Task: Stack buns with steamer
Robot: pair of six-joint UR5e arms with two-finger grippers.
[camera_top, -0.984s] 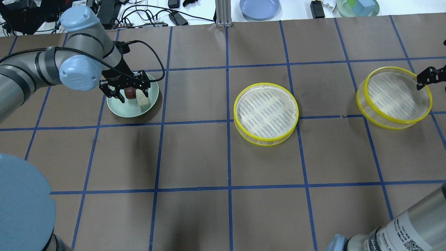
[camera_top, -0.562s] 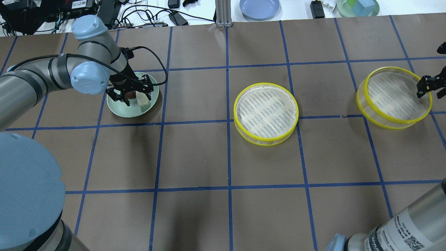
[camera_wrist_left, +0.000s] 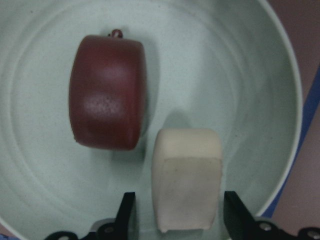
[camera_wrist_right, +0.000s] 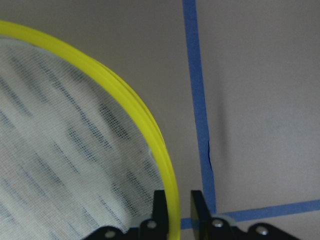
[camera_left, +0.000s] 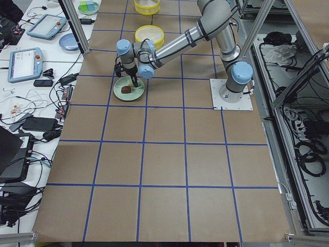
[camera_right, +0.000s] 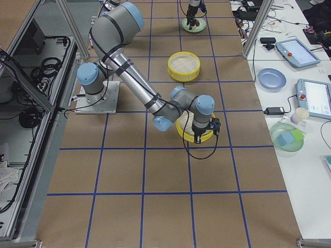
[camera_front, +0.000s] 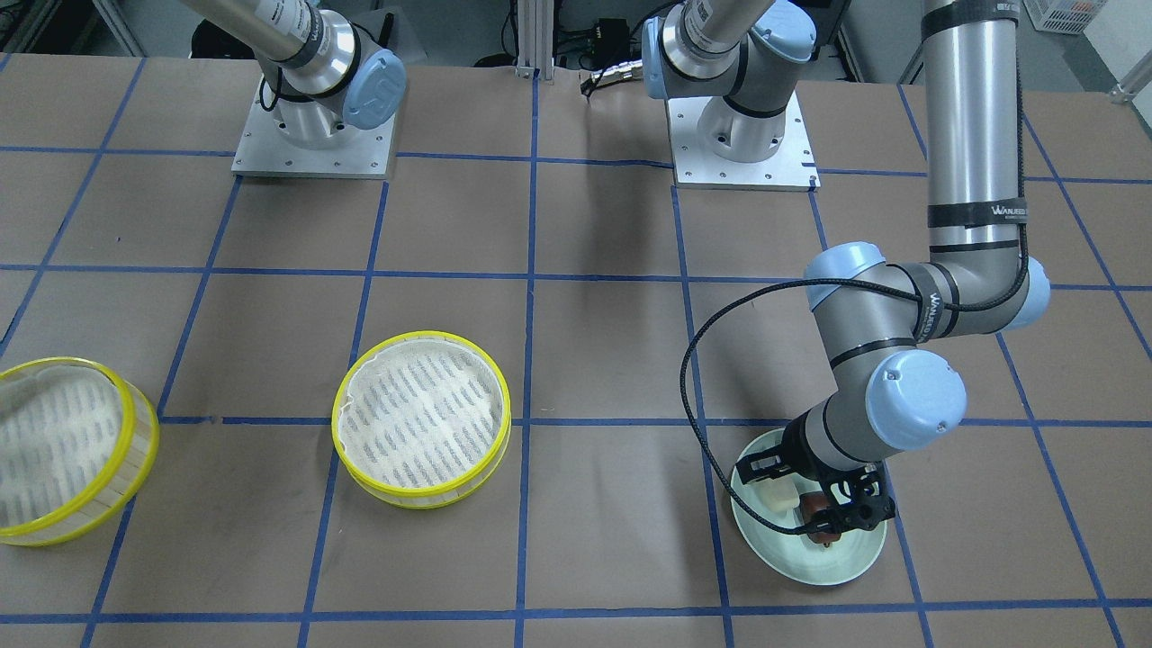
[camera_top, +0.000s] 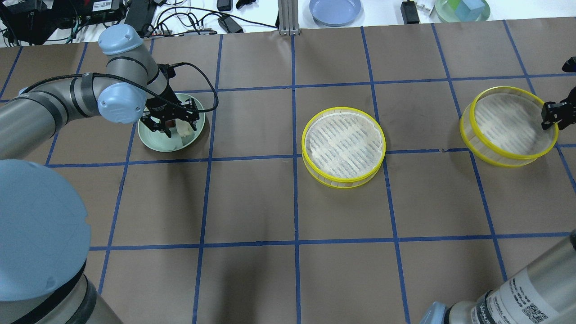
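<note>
**Early stage: no bun moved, trays unstacked**

Both buns lie on the pale green round plate [camera_wrist_left: 225, 60] at 9 o'clock on the table [camera_top: 252, 202]. The dark reddish-brown rounded bun [camera_wrist_left: 107, 92] sits at 11 o'clock of the cream-white blocky bun [camera_wrist_left: 186, 177], apart from it. The left end effector [camera_wrist_left: 179, 210] is spread, its fingers [camera_wrist_left: 127, 215] flanking the cream bun without visibly clamping it (first pick, I judge). The yellow-rimmed, cloth-lined round steamer tray [camera_top: 344, 144] sits mid-table with nothing in it. The twin tray [camera_top: 508, 119] is at 3 o'clock, likewise unfilled. The right end effector [camera_wrist_right: 177, 200] straddles the twin's rim with its fingers narrowed; I cannot tell whether it is clamped. Left to do: load both buns and stack the trays.
</note>
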